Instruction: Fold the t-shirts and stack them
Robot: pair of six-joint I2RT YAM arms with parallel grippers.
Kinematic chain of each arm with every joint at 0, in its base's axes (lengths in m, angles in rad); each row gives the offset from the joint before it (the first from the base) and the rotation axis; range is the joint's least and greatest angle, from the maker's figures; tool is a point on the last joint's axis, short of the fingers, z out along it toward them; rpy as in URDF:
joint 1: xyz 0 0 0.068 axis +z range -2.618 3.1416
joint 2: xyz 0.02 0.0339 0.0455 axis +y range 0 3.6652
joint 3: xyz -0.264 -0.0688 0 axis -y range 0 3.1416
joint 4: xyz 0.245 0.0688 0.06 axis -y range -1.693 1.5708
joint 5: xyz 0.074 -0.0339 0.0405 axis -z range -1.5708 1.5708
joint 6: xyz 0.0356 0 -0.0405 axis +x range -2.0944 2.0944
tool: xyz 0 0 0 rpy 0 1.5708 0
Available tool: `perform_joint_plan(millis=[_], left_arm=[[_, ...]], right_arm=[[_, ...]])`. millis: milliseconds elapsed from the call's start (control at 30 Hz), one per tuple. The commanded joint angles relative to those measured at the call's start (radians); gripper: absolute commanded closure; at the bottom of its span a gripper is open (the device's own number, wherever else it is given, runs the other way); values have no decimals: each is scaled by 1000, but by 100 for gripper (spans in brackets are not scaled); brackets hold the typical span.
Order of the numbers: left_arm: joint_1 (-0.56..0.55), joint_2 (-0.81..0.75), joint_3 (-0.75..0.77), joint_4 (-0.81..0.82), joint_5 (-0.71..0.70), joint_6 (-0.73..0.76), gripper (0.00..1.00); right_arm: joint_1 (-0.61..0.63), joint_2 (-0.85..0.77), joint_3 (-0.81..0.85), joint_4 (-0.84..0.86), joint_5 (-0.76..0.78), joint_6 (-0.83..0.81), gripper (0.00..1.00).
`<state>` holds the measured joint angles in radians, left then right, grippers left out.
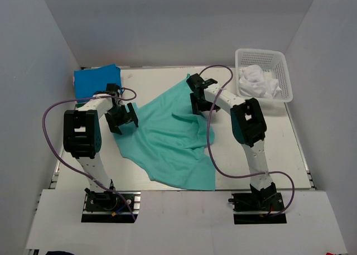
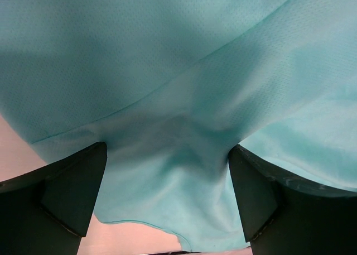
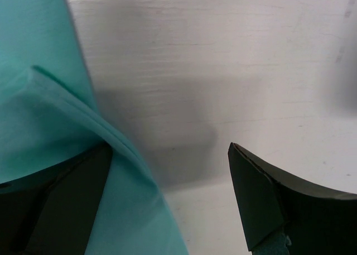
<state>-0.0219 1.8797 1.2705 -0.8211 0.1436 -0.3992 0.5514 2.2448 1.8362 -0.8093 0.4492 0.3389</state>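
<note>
The left pincer stands spread wide at the left edge of the teal-green t-shirt. In its wrist view cloth fills the gap between the fingers, nothing is pinched, and I cannot tell whether the tips touch the fabric. The right pincer is equally spread at the shirt's far edge, one finger over a raised fold, the other over bare tabletop, gripping nothing. The step in hand looks like taking hold to flatten the shirt: each pincer should, I judge, settle on a single layer at a hem, close firmly, then both draw apart together. The shirt lies rumpled mid-tabletop between the arms. A bright blue t-shirt sits folded at the far left corner, and a white t-shirt lies bunched in the basket at the far right.
</note>
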Motion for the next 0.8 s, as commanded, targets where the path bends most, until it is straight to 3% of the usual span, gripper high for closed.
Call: perform_joint_plan(millis=[0,233,433,767], left_arm=[[-6,-8,29,-15,-53,-19,0],[14,21,7,-15,-99,-29,0],[14,41,-3,-27,-121,-40,0],[14,52,24,-50,-142,-40,0]], right_arm=[[-7,15,41,-66,111,50,10],[-59,-88,-150,-73,166,156,10],[-116,-209,-387,8,92,179,10],[-278,-422,-695,-106,28,423,10]])
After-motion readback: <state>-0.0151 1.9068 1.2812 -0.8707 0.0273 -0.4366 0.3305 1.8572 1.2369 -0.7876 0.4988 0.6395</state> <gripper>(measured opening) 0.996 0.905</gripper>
